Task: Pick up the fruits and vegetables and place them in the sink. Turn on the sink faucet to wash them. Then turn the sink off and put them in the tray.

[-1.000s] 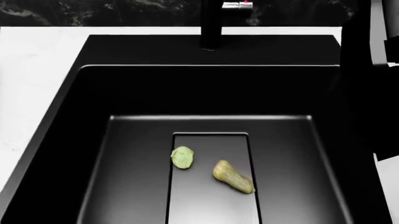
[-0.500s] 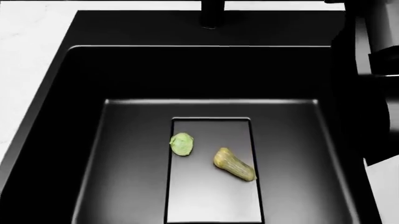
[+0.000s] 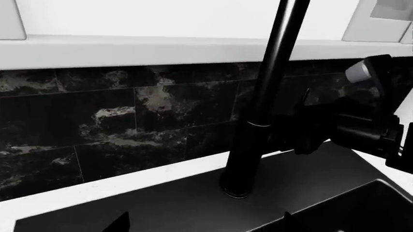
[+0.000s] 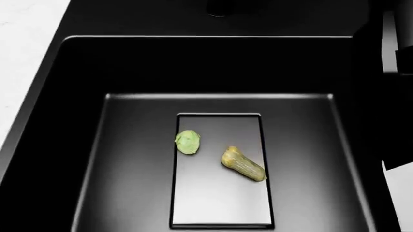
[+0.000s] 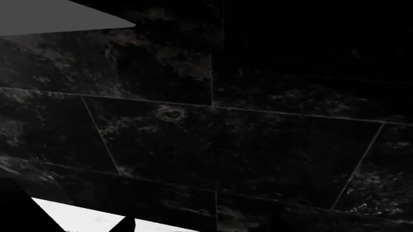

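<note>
- Head view, nearest first: the squash (image 4: 243, 164) and the cabbage ball (image 4: 187, 142) both lie on the drain plate (image 4: 219, 203) in the floor of the sink (image 4: 129, 164), near each other but not touching. So the "put them in the sink" part looks done.
- Left to do, judging from this: whether the wash has happened can't be told, no water shows anywhere. The produce then has to go to the tray, which isn't in any view.
- Further back, the left wrist view shows the sink faucet (image 3: 258, 121) standing upright on the sink's back deck, with the white desk (image 3: 96, 186) strip and the dark marble backsplash (image 3: 129, 116) behind it. The robot's right arm (image 3: 361, 125) hangs close beside the faucet column.
- Pincers: only dark tips peek into either wrist view, so spread or pressed together can't be told for either one.
- Versus the earlier head frames: the view has tilted down. Faucet column and lever have slid out the top, only its base (image 4: 219, 7) remains, and the whole drain plate now fits in frame. The produce hasn't moved on the plate.
</note>
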You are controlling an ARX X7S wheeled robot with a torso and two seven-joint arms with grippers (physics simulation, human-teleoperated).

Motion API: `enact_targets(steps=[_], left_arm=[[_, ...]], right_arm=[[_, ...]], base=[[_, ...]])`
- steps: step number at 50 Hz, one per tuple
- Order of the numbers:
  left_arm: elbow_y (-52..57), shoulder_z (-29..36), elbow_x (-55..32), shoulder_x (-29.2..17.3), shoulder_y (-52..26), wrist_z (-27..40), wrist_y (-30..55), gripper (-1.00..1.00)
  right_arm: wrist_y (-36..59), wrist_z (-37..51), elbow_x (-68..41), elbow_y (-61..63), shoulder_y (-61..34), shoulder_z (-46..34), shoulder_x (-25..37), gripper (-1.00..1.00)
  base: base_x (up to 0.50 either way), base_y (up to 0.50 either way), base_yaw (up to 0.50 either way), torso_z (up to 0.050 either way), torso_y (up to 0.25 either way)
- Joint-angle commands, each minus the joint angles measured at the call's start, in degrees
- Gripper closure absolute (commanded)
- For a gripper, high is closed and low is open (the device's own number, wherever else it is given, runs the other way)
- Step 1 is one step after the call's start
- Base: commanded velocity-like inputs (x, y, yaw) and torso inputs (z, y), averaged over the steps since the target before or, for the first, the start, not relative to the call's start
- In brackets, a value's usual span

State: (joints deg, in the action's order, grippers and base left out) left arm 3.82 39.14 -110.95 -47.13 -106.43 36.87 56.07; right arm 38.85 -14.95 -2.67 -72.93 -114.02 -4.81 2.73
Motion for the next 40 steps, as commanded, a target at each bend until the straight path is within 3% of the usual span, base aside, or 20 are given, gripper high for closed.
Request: enact_targets(steps=[1,19,40], left_arm=[[-0.4,0.0,0.4,0.4,0.1,-0.5,-0.3,-1.00],[-0.4,-0.1,0.4,1.0,0.3,-0.8,-0.8,-1.00],[-0.7,-0.4,0.7,1.4,0.4,-1.3,-1.5,-1.00]], right_arm=[[-0.1,3.4,3.0,-2.1,0.6,-3.2,2.6,-1.00],[1.1,4.8,2.9,-2.0,-2.9,-4.2,6.5,-1.00],[-0.6,1.3,2.2,-2.0,-10.6,-1.3,6.4,-1.00]], base=[[0.00,0.00,0.00,0.000,0.000],[0.00,0.00,0.00,0.000,0.000],[0.00,0.00,0.00,0.000,0.000]])
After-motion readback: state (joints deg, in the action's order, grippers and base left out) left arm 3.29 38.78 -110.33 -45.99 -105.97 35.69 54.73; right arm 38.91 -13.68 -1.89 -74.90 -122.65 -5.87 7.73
